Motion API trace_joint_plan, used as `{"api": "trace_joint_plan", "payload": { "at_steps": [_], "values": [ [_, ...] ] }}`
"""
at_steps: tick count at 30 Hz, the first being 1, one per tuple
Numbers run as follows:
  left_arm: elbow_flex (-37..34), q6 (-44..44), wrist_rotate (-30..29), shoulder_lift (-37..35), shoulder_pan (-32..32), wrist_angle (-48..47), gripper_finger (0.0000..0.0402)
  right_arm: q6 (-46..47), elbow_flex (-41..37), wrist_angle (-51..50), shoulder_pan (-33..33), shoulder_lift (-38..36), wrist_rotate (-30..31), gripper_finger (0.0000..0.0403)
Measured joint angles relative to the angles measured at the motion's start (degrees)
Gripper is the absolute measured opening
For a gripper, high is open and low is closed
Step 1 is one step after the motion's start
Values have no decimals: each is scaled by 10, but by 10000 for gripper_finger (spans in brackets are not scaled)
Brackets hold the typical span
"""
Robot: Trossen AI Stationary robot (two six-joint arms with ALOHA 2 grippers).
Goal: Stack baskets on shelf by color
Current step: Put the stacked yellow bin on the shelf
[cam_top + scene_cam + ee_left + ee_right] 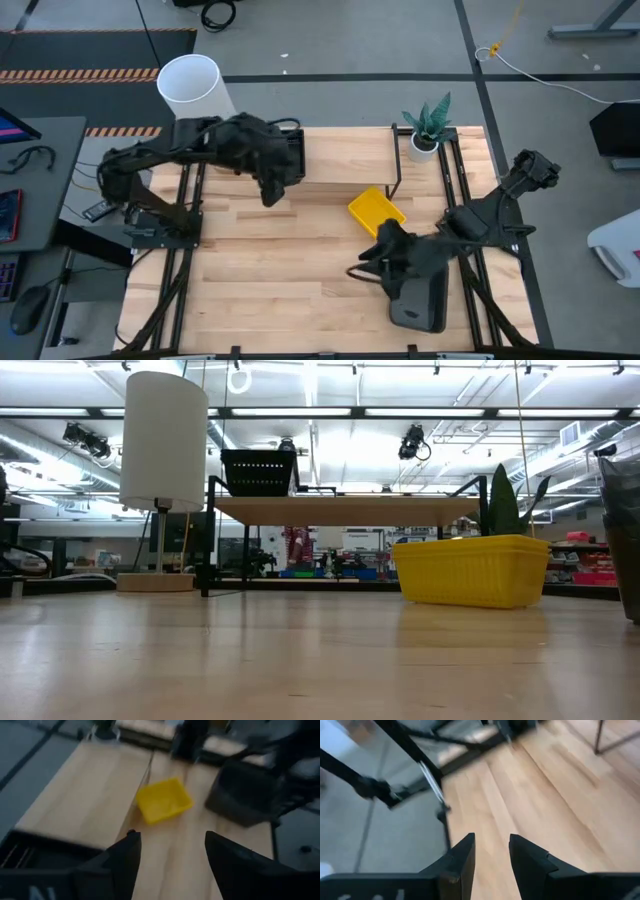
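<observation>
A black mesh basket point(258, 472) stands on the left end of the shelf's wooden top point(345, 510); from above, my left arm partly covers this basket point(291, 152). A yellow basket point(377, 212) rests on its base on the table in front of the shelf's right end. A dark grey basket point(420, 300) lies on the table near the front right. My left gripper point(170, 837) hangs open above the table just in front of the shelf, holding nothing. My right gripper point(492, 840) is open over bare table, just left of the grey basket.
A white lamp point(190, 85) stands on the table's far left corner, and a potted plant point(428, 130) stands at the shelf's right end. Bare wooden tabletop point(260, 270) spreads across the front left. Black frame rails point(180, 250) run along both table sides.
</observation>
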Motion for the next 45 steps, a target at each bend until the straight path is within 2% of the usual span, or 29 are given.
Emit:
{"api": "trace_joint_plan", "payload": {
  "at_steps": [4, 8, 12, 15, 23, 28, 32, 36, 39, 45],
  "values": [
    [0, -2, -29, -7, -61, 29, 204, -20, 0, -61, -30, -3, -34, 122],
    [0, -15, -86, -6, -115, 28, 185, -63, 0, -96, -58, -5, -54, 122],
    [-1, -13, -153, -6, -161, 45, 167, -118, 0, -126, -91, -4, -107, 122],
    [-1, -11, -177, -6, -182, 48, 155, -158, 0, -153, -121, -4, -139, 122],
    [-1, 59, -181, -12, -195, 81, 131, -260, 0, -252, -198, -3, -243, 128],
    [0, 123, -167, -25, -197, 96, 119, -334, 0, -306, -221, 0, -233, 140],
    [0, 155, -156, -27, -187, 99, 117, -378, -6, -310, -237, 0, -217, 151],
    [-9, 156, -116, -28, -174, 106, 117, -415, -33, -296, -249, 0, -220, 167],
    [-39, 135, -113, -35, -172, 107, 117, -440, -61, -282, -258, 0, -227, 181],
    [-115, 107, -115, -71, -178, 171, 116, -463, -102, -267, -267, 0, -246, 197]
  ]
}}
